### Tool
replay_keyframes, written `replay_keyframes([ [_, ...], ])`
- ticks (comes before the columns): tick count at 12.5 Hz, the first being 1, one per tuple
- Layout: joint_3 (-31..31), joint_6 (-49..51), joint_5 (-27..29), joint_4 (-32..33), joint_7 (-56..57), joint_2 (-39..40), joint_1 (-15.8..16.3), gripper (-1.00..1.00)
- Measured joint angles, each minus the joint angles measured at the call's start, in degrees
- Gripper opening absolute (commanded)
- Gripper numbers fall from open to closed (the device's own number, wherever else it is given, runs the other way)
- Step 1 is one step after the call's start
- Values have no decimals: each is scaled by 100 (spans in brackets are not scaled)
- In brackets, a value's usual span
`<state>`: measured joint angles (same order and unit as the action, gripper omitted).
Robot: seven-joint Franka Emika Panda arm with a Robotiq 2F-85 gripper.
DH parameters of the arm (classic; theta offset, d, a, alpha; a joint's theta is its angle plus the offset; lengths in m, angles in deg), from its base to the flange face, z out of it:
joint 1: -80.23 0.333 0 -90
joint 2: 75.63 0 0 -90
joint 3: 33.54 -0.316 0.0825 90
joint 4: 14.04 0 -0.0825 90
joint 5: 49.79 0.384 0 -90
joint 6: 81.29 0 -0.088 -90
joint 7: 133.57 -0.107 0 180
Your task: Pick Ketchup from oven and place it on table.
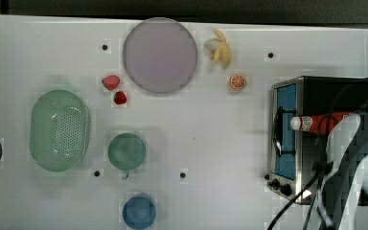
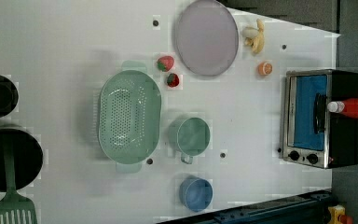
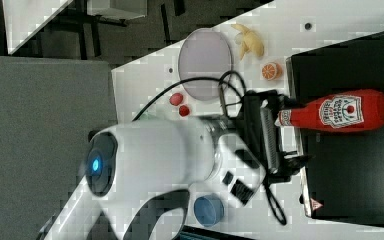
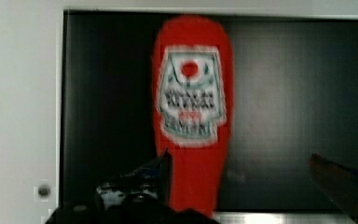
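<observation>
The ketchup [image 3: 345, 111] is a red bottle with a white cap, lying on its side on the oven's black top [image 3: 350, 175]. Its cap end pokes out over the blue glass door [image 1: 287, 98] in the top view. My gripper [image 3: 292, 131] hovers at the cap end, open wide. In the wrist view, one fingertip [image 4: 161, 170] sits by the neck of the ketchup [image 4: 193, 107] and the other [image 4: 335, 179] stands far off to the side. The jaws hold nothing. The oven [image 2: 345, 140] stands at the left view's right, on the white table [image 1: 220, 134].
On the table lie a lilac plate [image 1: 159, 55], a banana [image 1: 220, 48], an orange half [image 1: 237, 81], two strawberries [image 1: 115, 88], a green colander [image 1: 60, 130], a green cup [image 1: 126, 151] and a blue bowl [image 1: 139, 212]. Black cables [image 1: 311, 187] hang by the oven's knobs.
</observation>
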<state>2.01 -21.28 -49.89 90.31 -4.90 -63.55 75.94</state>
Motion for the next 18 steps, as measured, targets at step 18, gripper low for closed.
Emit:
replay_keyframes([
  [18,-8,-660,1212,-151,11,1407,-266,27],
])
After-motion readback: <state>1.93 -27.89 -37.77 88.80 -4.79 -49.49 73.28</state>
